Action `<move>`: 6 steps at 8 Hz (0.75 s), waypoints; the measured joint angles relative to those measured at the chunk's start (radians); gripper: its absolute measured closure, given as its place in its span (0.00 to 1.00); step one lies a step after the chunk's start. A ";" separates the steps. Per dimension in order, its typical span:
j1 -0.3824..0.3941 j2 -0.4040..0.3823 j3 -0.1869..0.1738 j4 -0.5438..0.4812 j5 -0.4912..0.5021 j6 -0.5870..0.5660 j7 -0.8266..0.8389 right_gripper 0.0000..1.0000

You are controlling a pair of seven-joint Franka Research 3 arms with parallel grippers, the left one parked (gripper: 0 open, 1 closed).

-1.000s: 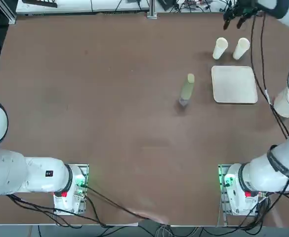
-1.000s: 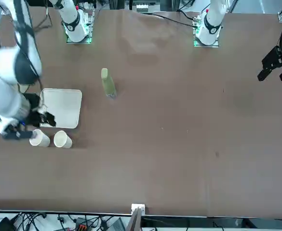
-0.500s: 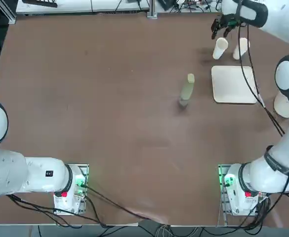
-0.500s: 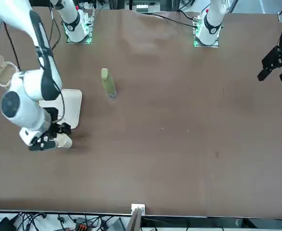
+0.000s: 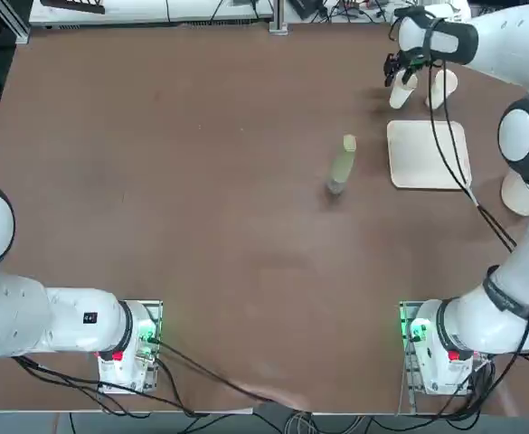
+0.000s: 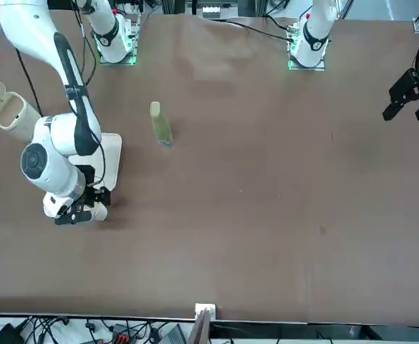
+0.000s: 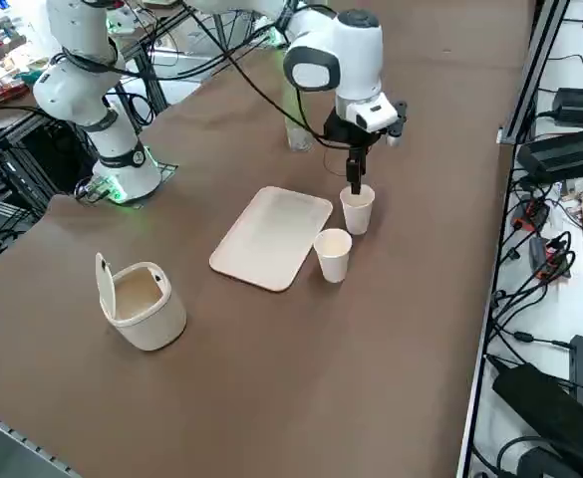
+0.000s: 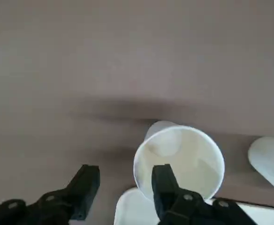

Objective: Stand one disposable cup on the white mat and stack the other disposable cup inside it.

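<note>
Both disposable cups are standing upright on the brown surface, just beyond the far edge of the white mat, neither on it yet. The nearer-centre cup is sitting beside the second cup, the two close but apart. The right gripper is hanging right at the first cup's rim, with one finger reaching over the mouth and the other outside the wall; the jaws are standing apart, not clamped on anything.

From here, the likely trouble is the thin cup itself: if the jaws are pinching only the rim, the wall may be buckling or the cup slipping and tipping as it is lifted. A sideways nudge could also be knocking it into its neighbour. The green bottle and the lidded bin are standing well clear.

The right arm is stretching far forward across the surface, its wrist bending so the jaws are pointing straight down.
</note>
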 joint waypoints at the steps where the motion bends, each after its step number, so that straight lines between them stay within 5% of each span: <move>1: 0.000 0.005 0.000 0.000 0.000 0.002 0.000 0.44; 3: -0.001 0.012 -0.002 0.000 0.000 0.003 0.000 0.49; 5: -0.002 0.013 -0.005 -0.001 -0.001 0.002 0.000 0.93; 6: -0.004 0.006 -0.011 0.000 -0.001 -0.004 0.000 0.98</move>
